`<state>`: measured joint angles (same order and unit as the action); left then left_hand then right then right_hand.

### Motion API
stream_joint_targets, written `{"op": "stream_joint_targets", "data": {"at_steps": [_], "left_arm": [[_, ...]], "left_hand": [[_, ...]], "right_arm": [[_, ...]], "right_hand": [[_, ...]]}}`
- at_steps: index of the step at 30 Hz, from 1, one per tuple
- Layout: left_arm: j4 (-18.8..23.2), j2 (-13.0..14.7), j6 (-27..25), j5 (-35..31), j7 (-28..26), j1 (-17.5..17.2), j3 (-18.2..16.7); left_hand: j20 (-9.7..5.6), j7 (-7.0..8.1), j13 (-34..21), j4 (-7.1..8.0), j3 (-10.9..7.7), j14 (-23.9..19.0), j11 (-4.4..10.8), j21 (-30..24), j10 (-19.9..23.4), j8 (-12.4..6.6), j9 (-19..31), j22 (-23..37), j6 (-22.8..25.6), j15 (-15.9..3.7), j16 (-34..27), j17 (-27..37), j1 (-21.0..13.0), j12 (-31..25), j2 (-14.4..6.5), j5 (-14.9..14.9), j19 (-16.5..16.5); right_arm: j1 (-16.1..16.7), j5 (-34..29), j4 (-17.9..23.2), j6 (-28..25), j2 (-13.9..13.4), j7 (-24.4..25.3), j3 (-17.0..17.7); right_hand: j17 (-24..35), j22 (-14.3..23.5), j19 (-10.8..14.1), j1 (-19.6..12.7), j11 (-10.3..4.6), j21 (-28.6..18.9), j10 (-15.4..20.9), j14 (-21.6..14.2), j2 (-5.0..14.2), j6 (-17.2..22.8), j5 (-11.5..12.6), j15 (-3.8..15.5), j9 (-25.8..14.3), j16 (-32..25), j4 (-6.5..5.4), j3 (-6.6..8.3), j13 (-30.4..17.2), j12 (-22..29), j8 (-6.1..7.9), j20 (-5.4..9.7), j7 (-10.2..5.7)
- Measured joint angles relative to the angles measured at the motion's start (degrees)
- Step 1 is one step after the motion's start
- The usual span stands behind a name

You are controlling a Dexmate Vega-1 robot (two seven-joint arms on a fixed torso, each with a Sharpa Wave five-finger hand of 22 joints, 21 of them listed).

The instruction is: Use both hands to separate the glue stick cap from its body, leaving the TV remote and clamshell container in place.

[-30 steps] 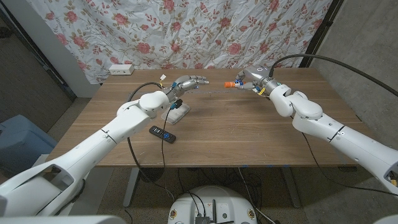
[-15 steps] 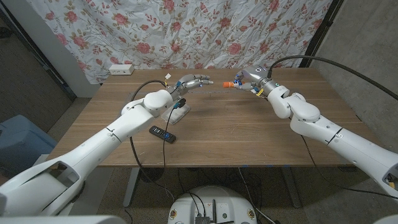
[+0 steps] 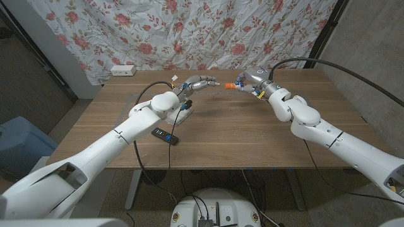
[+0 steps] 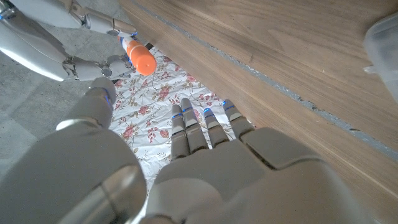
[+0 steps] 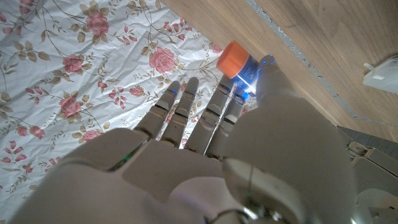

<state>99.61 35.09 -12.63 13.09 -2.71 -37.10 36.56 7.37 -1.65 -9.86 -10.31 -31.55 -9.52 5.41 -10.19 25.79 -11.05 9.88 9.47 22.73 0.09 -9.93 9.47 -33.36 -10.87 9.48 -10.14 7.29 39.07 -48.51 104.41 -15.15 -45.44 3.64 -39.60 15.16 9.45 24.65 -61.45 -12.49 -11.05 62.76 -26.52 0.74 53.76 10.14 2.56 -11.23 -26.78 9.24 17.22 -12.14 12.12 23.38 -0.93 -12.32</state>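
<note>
orange marks the cap of the glue stick [image 3: 231,85], which we see held up above the far part of the wooden table [image 3: 252,135] by our right hand [image 3: 247,80]; the fingers are closed around the stick's body, and the cap end points toward our left hand [image 3: 201,84]. in the right wrist view the orange cap [image 5: 233,59] juts out past the curled fingers [image 5: 219,106], with a bit of blue label beside it. our left hand holds nothing, its fingers stretched out and a little apart, with the fingertips just beside the cap; we cannot tell from the head view whether they touch it. in the left wrist view the glue stick [image 4: 139,56] sits beyond the left hand's fingers [image 4: 186,127], apart from them. taking the glue stick as landmark, the clamshell container [image 3: 179,113] lies on the table nearer the robot and toward its left, partly under the left arm, and the tv remote [image 3: 165,135] lies nearer still, just beyond the container. a flowered cloth [image 3: 189,31] hangs behind the glue stick, past the table's far edge.
</note>
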Motion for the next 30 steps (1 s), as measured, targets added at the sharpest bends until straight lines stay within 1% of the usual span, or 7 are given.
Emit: {"op": "stream_joint_targets", "data": {"at_steps": [3,8,10,19,26,28,30], "left_arm": [[-0.42,-0.49,-0.01,-0.32,-0.13,0.24,0.25],[-1.07,-1.14,-0.01,-0.75,-0.35,0.55,0.59],[-1.64,-1.64,-0.01,-0.88,-0.4,0.81,0.85],[-3.3,-3.12,0.05,-1.56,-0.52,1.78,1.58],[-4.17,-4.16,0.05,-2.05,-1.41,2.17,1.91],[-4.6,-4.67,0.07,-2.19,-1.75,2.28,2.02],[-5.05,-5.12,0.17,-2.35,-2.13,2.42,2.11]], "left_hand": [[0.0,0.44,0.0,0.0,0.0,-0.27,0.12,0.0,0.93,-0.27,0.0,0.0,0.46,-0.16,-0.27,0.0,-0.59,-0.39,-0.59,0.0,0.0],[0.0,0.51,-0.01,0.0,0.0,-1.05,0.83,0.0,2.26,-0.51,0.0,0.0,2.18,-0.61,-0.27,-0.06,-1.81,-0.39,-0.76,0.0,0.0],[0.0,0.21,-0.01,0.0,0.0,-1.44,0.72,0.0,2.62,-0.72,0.0,0.0,2.48,-0.4,-0.27,-0.14,-2.11,-0.39,-0.87,0.0,0.0],[0.06,0.55,-0.01,0.25,0.24,-2.5,0.94,-0.01,4.03,-0.71,0.0,-0.01,4.09,-0.59,-0.27,-0.14,-3.09,-0.39,-1.58,0.0,0.56],[-1.26,0.51,-0.01,0.48,0.47,-5.03,1.26,-0.47,7.62,-0.71,0.01,-0.01,7.71,-1.71,-0.94,-0.13,-3.98,-0.84,-2.48,0.0,1.89],[-1.06,0.41,-0.02,0.48,0.47,-5.74,1.35,-0.47,8.52,-0.71,0.01,-0.01,8.42,-1.82,-0.94,-0.13,-4.07,-0.84,-2.57,0.0,2.29],[-1.46,0.52,0.15,0.48,0.47,-6.37,1.55,-0.47,9.33,-0.71,0.01,-0.01,9.16,-2.04,-0.94,-0.13,-4.37,-0.84,-2.86,0.0,2.71]], "right_arm": [[-0.07,-0.16,0.0,-0.12,0.23,0.0,-0.13],[-0.32,-0.3,-0.22,-0.22,0.63,0.09,-0.34],[-0.4,-0.34,-0.32,-0.25,0.75,0.25,-0.43],[-0.85,-0.54,-0.85,-0.26,1.37,0.77,-0.88],[-1.27,-0.6,-1.4,-0.26,1.68,0.89,-1.15],[-1.46,-0.6,-1.67,-0.2,1.78,1.02,-1.22],[-1.6,-0.6,-1.85,-0.08,1.86,1.13,-1.29]], "right_hand": [[0.0,0.0,0.0,0.0,0.0,0.0,0.0,0.0,0.0,0.0,-0.01,0.0,-0.13,0.0,0.0,0.0,0.0,-0.05,-0.05,0.0,0.0],[0.0,0.0,0.0,0.0,0.0,0.0,0.0,0.0,0.0,0.21,-0.01,0.0,-0.13,0.0,0.01,0.0,0.01,-0.17,0.16,0.0,0.22],[0.0,0.0,0.0,0.0,0.0,0.0,0.0,0.0,0.0,0.3,-0.01,0.0,-0.13,0.0,0.03,-0.03,0.01,-0.17,0.16,0.0,0.3],[0.01,0.0,0.0,0.14,0.1,0.0,0.52,-0.42,0.14,0.3,0.05,0.42,-0.11,0.0,0.16,-0.16,0.05,0.03,0.15,0.0,0.3],[-0.27,0.0,0.0,0.14,0.1,0.0,0.52,-0.63,0.14,0.3,0.05,0.2,-0.06,0.0,0.17,-0.16,0.04,0.03,0.13,0.0,0.3],[-0.22,0.0,0.0,0.13,0.1,0.0,0.52,-0.63,0.13,0.3,0.05,0.2,-0.07,0.0,0.16,-0.16,0.03,0.03,0.13,0.0,0.3],[-0.12,0.0,0.0,0.13,0.09,0.0,0.52,-0.63,0.13,0.3,0.05,0.2,-0.07,0.0,0.16,-0.15,0.03,0.03,0.12,0.0,0.3]]}}
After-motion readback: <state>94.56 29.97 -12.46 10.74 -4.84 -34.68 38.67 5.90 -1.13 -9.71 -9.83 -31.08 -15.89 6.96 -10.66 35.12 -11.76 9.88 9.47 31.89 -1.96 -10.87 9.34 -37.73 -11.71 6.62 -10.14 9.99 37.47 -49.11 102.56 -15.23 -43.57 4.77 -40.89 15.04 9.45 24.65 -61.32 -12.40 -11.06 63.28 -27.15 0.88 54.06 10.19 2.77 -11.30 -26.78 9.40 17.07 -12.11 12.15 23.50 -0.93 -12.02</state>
